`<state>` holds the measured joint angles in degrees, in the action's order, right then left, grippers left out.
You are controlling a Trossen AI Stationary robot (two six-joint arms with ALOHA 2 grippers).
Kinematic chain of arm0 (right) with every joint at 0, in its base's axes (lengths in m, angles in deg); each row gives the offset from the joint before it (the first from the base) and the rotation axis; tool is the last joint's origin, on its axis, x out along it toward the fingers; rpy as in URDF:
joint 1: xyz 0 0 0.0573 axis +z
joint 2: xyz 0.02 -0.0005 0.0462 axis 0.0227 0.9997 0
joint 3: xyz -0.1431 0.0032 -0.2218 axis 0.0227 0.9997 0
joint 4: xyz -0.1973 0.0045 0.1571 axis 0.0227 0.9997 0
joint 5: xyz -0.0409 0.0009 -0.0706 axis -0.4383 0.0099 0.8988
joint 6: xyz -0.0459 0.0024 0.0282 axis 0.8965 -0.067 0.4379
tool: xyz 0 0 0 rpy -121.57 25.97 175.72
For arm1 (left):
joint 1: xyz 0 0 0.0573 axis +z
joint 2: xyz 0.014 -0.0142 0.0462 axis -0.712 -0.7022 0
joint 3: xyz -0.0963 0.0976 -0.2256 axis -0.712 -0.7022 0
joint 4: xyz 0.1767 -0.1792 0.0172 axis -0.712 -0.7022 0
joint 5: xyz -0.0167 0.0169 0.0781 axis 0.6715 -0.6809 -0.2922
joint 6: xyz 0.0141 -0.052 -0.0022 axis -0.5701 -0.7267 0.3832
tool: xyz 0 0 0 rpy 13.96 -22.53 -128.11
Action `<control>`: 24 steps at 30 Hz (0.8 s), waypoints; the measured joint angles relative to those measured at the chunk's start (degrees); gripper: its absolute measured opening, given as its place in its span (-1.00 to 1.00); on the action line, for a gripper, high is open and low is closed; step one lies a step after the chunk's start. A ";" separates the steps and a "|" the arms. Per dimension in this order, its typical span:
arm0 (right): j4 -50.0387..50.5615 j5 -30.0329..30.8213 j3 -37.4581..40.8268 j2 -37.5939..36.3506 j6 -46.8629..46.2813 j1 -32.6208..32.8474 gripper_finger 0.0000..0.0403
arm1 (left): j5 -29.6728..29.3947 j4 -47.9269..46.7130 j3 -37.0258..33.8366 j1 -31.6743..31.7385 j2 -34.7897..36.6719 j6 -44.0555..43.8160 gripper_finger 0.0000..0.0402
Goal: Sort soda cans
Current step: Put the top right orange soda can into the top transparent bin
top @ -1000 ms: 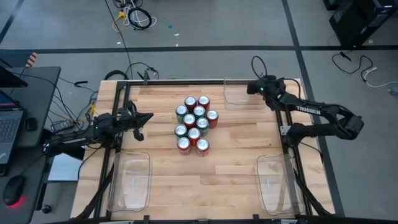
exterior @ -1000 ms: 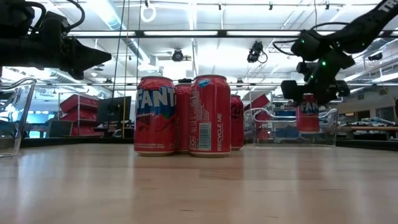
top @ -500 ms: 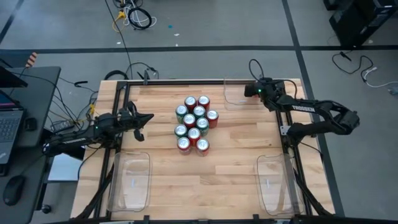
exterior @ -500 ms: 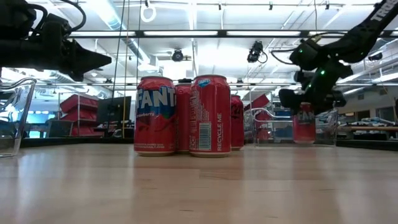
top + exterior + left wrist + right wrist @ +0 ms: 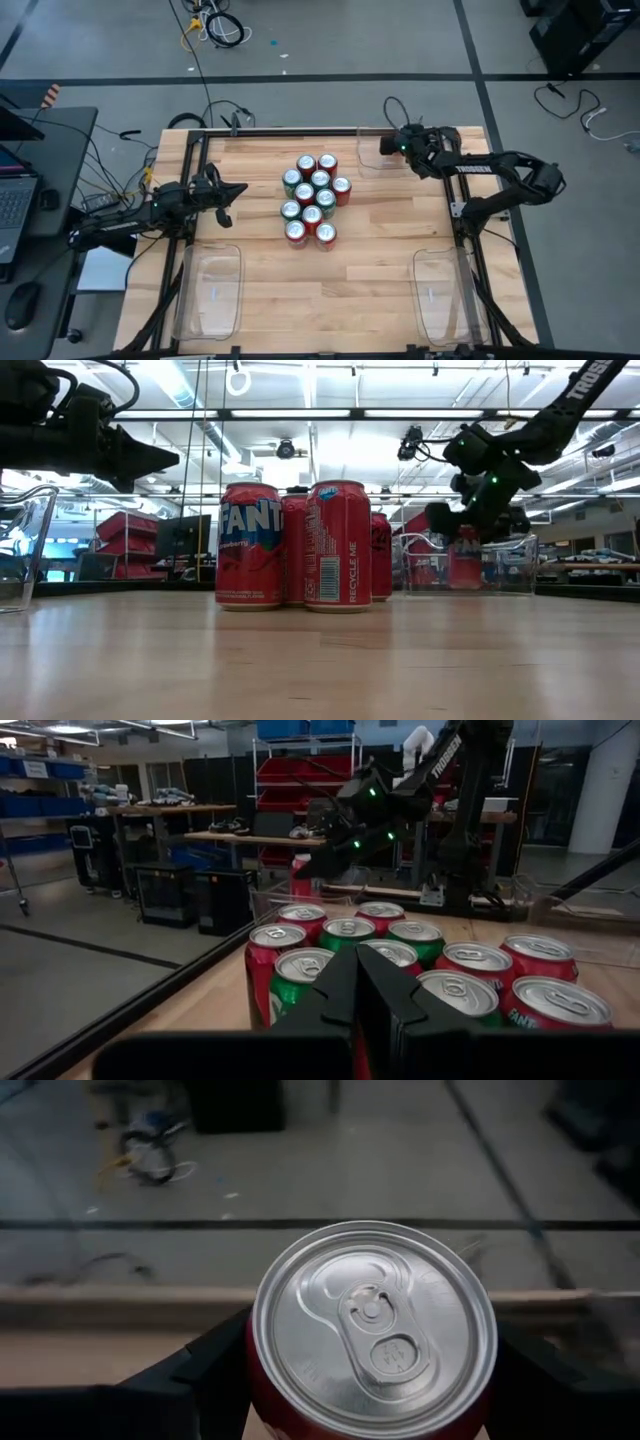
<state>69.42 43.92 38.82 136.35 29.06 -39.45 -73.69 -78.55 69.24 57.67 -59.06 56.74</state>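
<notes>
A cluster of red and green soda cans (image 5: 313, 200) stands upright at the table's middle, also seen in the low view (image 5: 300, 545) and the left wrist view (image 5: 400, 960). My right gripper (image 5: 395, 147) is over the clear bin (image 5: 372, 160) at the far edge, shut on one red can (image 5: 372, 1325). In the low view that can (image 5: 464, 560) shows through the bin's wall (image 5: 510, 565), under the gripper (image 5: 468, 520). My left gripper (image 5: 240, 188) waits shut at the table's left, its fingers (image 5: 360, 990) pointing level at the cluster. My right gripper holds the red can by its side wall (image 5: 258, 1395), just under the silver top, one finger (image 5: 200, 1370) on each side. The fingers slant down from the table's right. The can stays upright; whether its bottom rests on the bin floor I cannot tell.
Two more clear bins stand at the near edge, one left (image 5: 210, 290) and one right (image 5: 440, 295). Bare wood lies between them and the cluster. Cables and a laptop lie beyond the table's left edge.
My right gripper has gone toward the table's left along the far edge and down, carrying the red can upright over the far bin and lower into it. The left arm and the cluster have kept still.
</notes>
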 joint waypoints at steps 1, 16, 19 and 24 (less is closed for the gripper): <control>1.32 0.73 -0.40 -0.08 -0.29 -0.85 0.44 | 0.02 -0.21 0.00 0.00 0.00 -0.03 -0.96; 6.16 -1.04 -0.50 0.32 -2.07 -3.54 0.72 | 0.05 -1.82 0.00 -0.02 0.00 -0.91 -0.96; 6.32 -1.27 -0.57 0.34 -1.11 -3.20 0.84 | 0.05 -1.83 0.00 -0.02 0.00 -0.90 -0.96; 6.57 -1.20 -2.10 0.31 0.70 -3.21 0.93 | 0.05 -1.93 0.00 -0.02 -0.01 -0.92 -0.96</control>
<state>75.99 42.71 36.72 136.66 29.76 -42.67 -73.65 -80.47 69.24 57.65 -59.07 55.81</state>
